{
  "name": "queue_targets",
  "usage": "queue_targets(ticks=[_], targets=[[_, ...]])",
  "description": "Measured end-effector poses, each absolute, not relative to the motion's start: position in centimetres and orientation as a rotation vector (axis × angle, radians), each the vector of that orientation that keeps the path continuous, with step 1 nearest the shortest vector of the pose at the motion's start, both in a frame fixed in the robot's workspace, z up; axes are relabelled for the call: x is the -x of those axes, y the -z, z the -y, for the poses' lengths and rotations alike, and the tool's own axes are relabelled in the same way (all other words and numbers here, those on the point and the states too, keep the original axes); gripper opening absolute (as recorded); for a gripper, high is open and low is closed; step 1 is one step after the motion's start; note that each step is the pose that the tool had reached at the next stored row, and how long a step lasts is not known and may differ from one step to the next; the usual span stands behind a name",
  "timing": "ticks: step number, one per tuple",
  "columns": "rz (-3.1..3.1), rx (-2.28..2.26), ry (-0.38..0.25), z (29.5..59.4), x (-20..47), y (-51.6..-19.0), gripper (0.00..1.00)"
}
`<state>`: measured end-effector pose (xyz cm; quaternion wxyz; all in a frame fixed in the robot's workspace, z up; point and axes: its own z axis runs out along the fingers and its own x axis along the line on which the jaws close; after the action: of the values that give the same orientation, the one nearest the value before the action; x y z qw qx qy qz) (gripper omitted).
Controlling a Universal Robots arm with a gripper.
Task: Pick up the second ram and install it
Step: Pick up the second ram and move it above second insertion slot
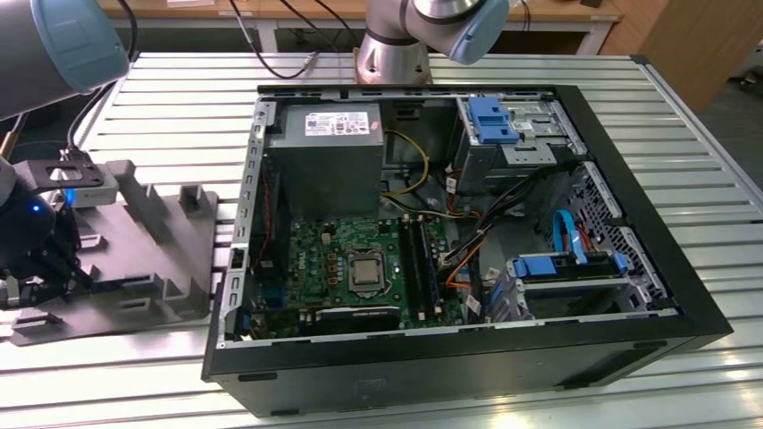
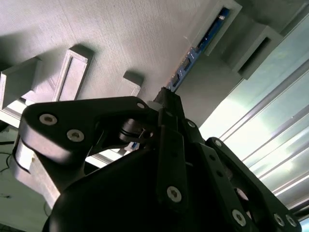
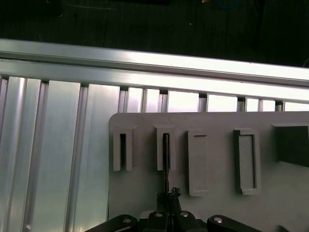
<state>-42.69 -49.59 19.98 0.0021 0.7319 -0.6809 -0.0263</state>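
The black hand (image 3: 168, 194) is pinched shut on the bare long edge, a good holding place, of the second ram (image 2: 194, 52), a thin bluish-green board in a slot near the grey plastic holder's (image 3: 135, 193) corner; it seems light, stiff, breakable.

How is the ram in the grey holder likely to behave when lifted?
The second ram is a thin board, so probably stiff and light. It stands on edge in the holder, so likely tips once unsupported. Being thin, it may be fragile if twisted.
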Motion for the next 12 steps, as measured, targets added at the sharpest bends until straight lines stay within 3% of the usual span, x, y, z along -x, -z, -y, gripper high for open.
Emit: queue_targets(ticks=[12], targets=[[2.293, -2.145, 0.083, 49.59, 42.69, -19.84, 0.11]])
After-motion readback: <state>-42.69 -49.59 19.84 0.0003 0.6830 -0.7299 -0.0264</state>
